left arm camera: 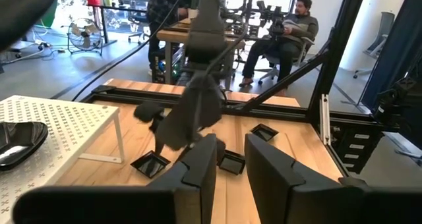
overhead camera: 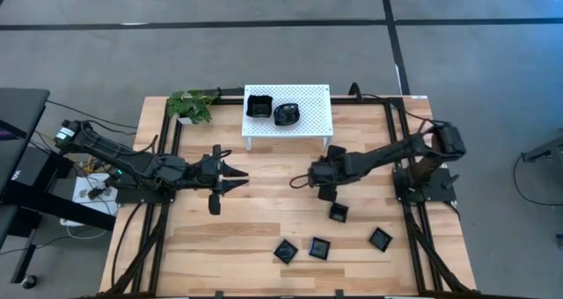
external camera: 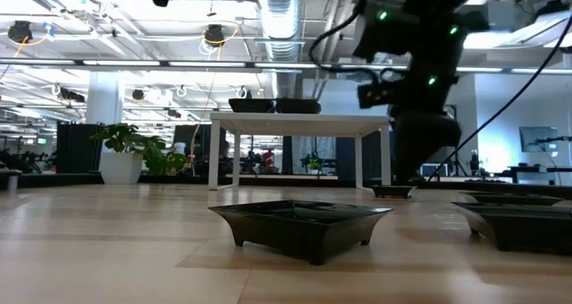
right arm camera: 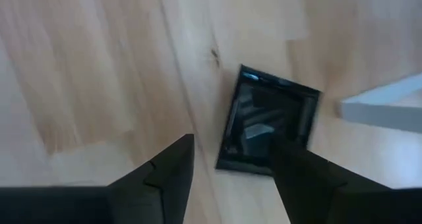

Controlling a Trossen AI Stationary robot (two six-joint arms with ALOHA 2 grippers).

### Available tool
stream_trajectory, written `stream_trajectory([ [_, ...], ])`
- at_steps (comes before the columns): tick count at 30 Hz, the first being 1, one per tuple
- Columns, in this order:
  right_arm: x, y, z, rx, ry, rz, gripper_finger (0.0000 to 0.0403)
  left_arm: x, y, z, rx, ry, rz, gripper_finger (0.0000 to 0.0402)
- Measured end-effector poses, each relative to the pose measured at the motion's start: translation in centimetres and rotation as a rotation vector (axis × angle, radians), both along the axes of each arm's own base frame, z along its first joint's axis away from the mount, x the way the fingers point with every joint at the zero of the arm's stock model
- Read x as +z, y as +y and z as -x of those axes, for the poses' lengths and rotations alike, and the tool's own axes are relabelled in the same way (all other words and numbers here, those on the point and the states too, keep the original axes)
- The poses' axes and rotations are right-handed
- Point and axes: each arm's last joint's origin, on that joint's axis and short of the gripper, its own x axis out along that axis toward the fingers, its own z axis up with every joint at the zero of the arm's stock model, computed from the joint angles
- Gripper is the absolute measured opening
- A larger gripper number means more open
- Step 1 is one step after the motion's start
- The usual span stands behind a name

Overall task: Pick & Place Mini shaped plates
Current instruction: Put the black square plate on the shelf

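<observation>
Several small glossy black plates show in the high view. Two rest on the white perforated rack (overhead camera: pixel 310 101): one plate (overhead camera: pixel 259 105) and another plate (overhead camera: pixel 287 114). Others lie on the wood, such as a plate (overhead camera: pixel 339 213), a plate (overhead camera: pixel 285 251) and a plate (overhead camera: pixel 380 239). My right gripper (overhead camera: pixel 315 174) is open, pointing down near the rack's front leg. In its wrist view the right gripper (right arm camera: pixel 234 145) hangs over a square plate (right arm camera: pixel 270 122) lying flat on the table, one finger in front of the plate's edge. My left gripper (overhead camera: pixel 236 183) (left arm camera: pixel 231 148) is open at mid-table, touching nothing.
A potted plant (overhead camera: pixel 192 105) stands at the far left corner beside the rack. In the low view a plate (external camera: pixel 304 223) sits close in front and another plate (external camera: pixel 527 223) at the right. Black frame rails (overhead camera: pixel 396 158) border the table. A seated person (left arm camera: pixel 290 33) is beyond it.
</observation>
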Motion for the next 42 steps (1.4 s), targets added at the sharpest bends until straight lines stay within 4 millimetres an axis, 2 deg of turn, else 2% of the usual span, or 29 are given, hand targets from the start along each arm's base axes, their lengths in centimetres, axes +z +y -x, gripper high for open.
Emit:
stream_trajectory([
  [5,-0.9,-0.9,-0.4,-0.012,0.021,-0.015,0.0182,0.0,0.0,0.0,0.0,0.0,0.0,0.0081],
  [12,-0.7,-1.1,-0.5,-0.014,0.001,-0.014,0.018,0.0,0.0,0.0,0.0,0.0,0.0,0.0081],
  [16,-1.7,-1.9,-0.8,-0.039,0.023,-0.015,0.0175,0.0,0.0,0.0,0.0,0.0,0.0,0.0081],
  [22,-2.3,-2.4,-1.1,-0.007,0.055,-0.013,0.0129,0.0,0.0,0.0,0.0,0.0,0.0,0.0081],
  [28,-0.7,-2.4,-0.6,-0.005,0.005,-0.021,0.0055,0.0,0.0,0.0,0.0,0.0,0.0,0.0081],
  [32,-0.4,-2.6,-0.5,0.001,0.0,-0.015,0.0009,0.0,0.0,0.0,0.0,0.0,0.0,0.0081],
  [42,-0.4,-2.0,-0.6,0.032,0.0,-0.023,0.0011,0.0,0.0,0.0,0.0,0.0,0.0,0.0081],
])
